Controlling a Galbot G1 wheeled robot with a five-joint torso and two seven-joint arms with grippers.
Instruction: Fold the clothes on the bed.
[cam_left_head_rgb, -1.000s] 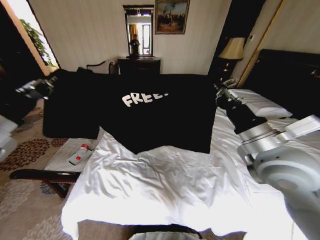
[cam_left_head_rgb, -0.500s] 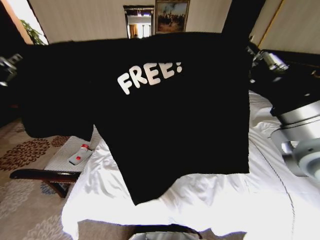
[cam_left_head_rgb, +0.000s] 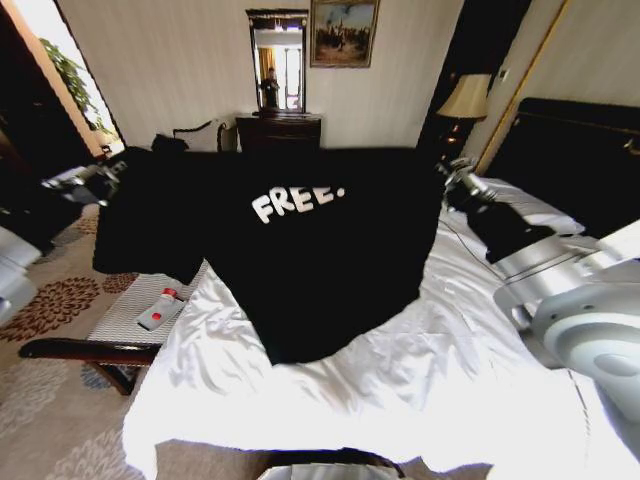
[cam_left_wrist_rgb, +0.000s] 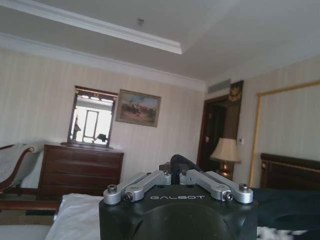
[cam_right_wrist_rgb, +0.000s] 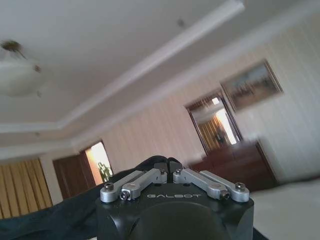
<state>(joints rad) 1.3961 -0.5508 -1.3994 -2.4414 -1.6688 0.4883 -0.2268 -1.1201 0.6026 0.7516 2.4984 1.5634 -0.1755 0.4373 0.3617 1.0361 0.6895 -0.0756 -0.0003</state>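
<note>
Now we've got the T-shirt (cam_left_head_rgb: 320, 250) stretched wide above the bed (cam_left_head_rgb: 400, 390), long axis nine to three: left gripper (cam_left_head_rgb: 100, 185) pinched on the nine o'clock end, right gripper (cam_left_head_rgb: 455, 180) pinched at three, hem dragging on the sheet.

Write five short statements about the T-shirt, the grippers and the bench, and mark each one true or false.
1. Both grippers hold the black T-shirt stretched above the bed. True.
2. The left gripper is open. False: it is shut on shirt fabric.
3. The lettering reads "FREE." True.
4. The shirt lies folded flat. False: it hangs, only its hem on the sheet.
5. The bottle lies on the bed. False: it lies on the striped bench.
</note>
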